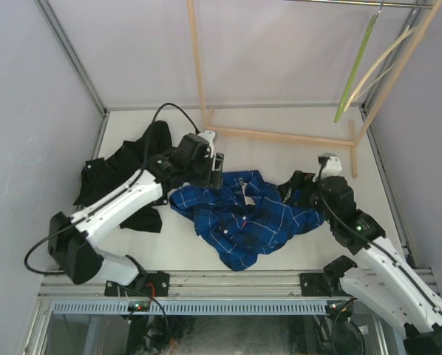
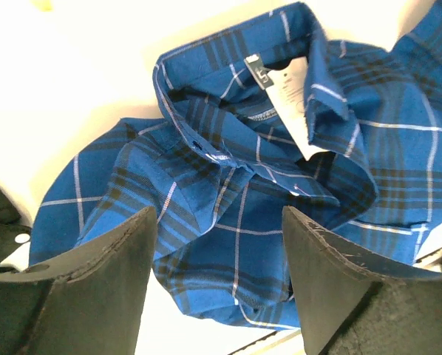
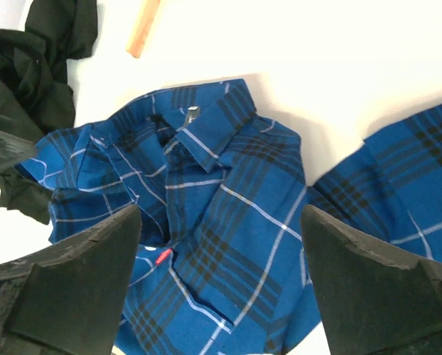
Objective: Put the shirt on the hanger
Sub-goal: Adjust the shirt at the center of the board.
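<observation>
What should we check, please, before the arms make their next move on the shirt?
1. Left tool open, nothing held: ok.
2. Right tool open, nothing held: ok.
3. Shirt collar exposed for a grasp: ok, it faces up in the left wrist view.
4. Shirt spread flat: not ok, it lies crumpled on the table.
5. Black garment clear of the shirt: not ok, it lies against the shirt's edge.
6. Hanger reachable: cannot tell; it hangs from the rail at the far right.
</observation>
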Controlling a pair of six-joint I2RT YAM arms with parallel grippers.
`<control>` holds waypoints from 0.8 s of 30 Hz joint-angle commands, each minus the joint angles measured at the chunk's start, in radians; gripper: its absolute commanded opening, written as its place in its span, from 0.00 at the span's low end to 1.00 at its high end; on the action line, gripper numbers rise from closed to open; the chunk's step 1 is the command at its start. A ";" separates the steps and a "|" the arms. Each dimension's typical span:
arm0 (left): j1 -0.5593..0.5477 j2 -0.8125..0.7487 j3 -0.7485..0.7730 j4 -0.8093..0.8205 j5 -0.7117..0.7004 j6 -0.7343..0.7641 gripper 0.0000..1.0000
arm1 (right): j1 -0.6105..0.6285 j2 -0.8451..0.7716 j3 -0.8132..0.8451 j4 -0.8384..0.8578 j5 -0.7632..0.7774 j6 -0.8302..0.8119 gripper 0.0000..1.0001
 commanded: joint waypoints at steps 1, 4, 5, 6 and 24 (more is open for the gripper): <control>0.022 -0.128 -0.043 0.061 -0.017 -0.006 0.73 | -0.027 -0.078 -0.048 -0.045 0.054 0.026 0.89; 0.061 -0.191 -0.064 0.082 -0.037 -0.043 0.77 | -0.045 -0.100 -0.055 -0.078 0.049 0.040 0.93; 0.077 -0.217 -0.076 0.102 -0.039 -0.052 0.78 | -0.050 -0.104 -0.054 -0.088 0.042 0.039 0.93; 0.093 -0.245 -0.085 0.114 -0.045 -0.062 0.80 | -0.051 -0.110 -0.054 -0.091 0.040 0.037 0.93; 0.216 -0.397 -0.015 0.083 -0.172 0.041 0.92 | -0.053 -0.199 0.407 -0.374 0.188 -0.095 0.82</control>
